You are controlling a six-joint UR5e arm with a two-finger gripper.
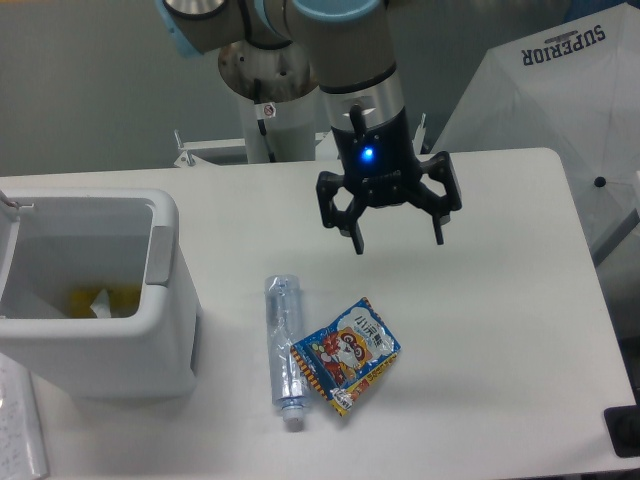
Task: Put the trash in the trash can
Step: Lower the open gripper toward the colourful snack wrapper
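Observation:
A blue-and-yellow snack bag [347, 354] with a cartoon face lies flat on the white table [500, 330], front of centre. A slim clear crushed bottle [282, 347] lies lengthwise against the bag's left edge, cap toward the front. The white boxy trash can [170, 330] stands at the left with a grey panel on its right inner wall and some yellow and white stuff at its bottom. My gripper [398, 242] hangs above the table behind and to the right of the trash, open, with nothing between its fingers.
A white umbrella-like object [560, 110] printed SUPERIOR sits beyond the table's right rear corner. The arm's base post [262, 110] rises behind the table's far edge. A black item [624, 430] is at the front right corner, and a white sheet [20, 425] at the front left.

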